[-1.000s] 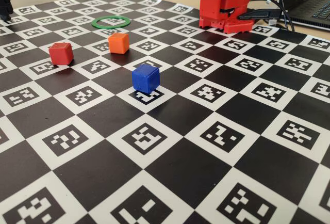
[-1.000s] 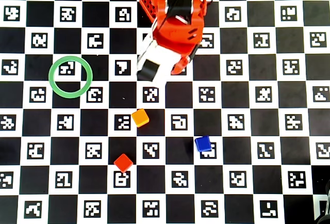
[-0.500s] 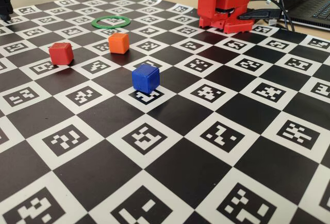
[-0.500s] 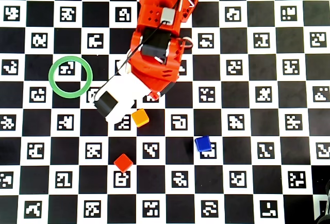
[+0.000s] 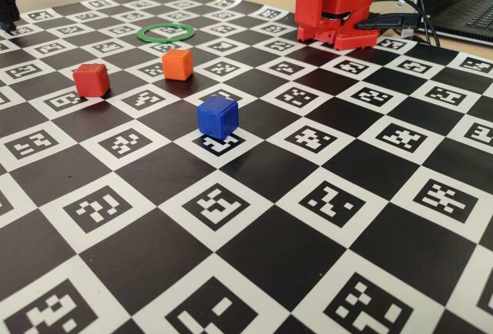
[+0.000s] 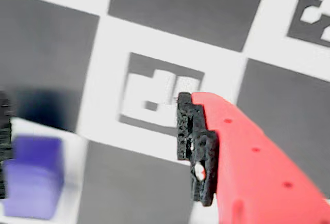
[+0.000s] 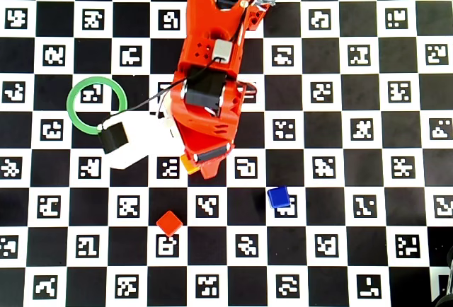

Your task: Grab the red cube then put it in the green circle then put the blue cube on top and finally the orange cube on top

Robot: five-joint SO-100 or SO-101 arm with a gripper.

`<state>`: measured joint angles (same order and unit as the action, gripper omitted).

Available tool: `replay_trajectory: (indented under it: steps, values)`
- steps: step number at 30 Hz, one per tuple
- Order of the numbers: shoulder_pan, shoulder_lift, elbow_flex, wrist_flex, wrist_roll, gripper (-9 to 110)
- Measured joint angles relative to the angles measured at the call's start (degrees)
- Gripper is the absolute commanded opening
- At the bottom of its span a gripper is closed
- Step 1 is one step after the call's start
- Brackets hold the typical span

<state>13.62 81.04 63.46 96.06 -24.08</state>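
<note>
Small matte red plastic cube (image 7: 168, 223) w/ slightly rounded edges sits on the flat checkerboard surface (image 7: 396, 180) of black squares and white squares printed w/ coded markers; in the fixed view it (image 5: 92, 79) lies left of the others, well apart from the thin flat green ring (image 7: 96, 105) w/ open centre, which is empty. Matte bright orange plastic cube (image 5: 178, 64) stands between ring (image 5: 166, 33) and red cube; in the overhead view only its corner (image 7: 188, 165) shows, beneath the arm's tip. Matte deep blue plastic cube (image 7: 278, 197) rests alone to the right, overhead; fixed view shows it (image 5: 216, 116) nearest the camera, and in the wrist view it (image 6: 32, 176) appears blurred at lower left. Red 3D-printed robot arm (image 7: 212, 73), blocky w/ visible screws, reaches forward from its base (image 5: 335, 3) at the top edge overhead, wrist bent down, white camera housing (image 7: 138, 137) jutting toward the ring. Jaws stand apart: wrist view shows one red finger w/ rough black pad (image 6: 196, 149), bare surface beside it, nothing held. Gripper (image 6: 93, 149) hovers over a marker square.
</note>
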Motion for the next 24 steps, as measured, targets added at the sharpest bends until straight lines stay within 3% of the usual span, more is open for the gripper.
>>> replay_trajectory:
  steps: [12,24]
  values:
    - [0.0,-16.0,-22.9,2.9,25.4,37]
    - [2.6,-26.4,-27.1,3.0,43.2,45]
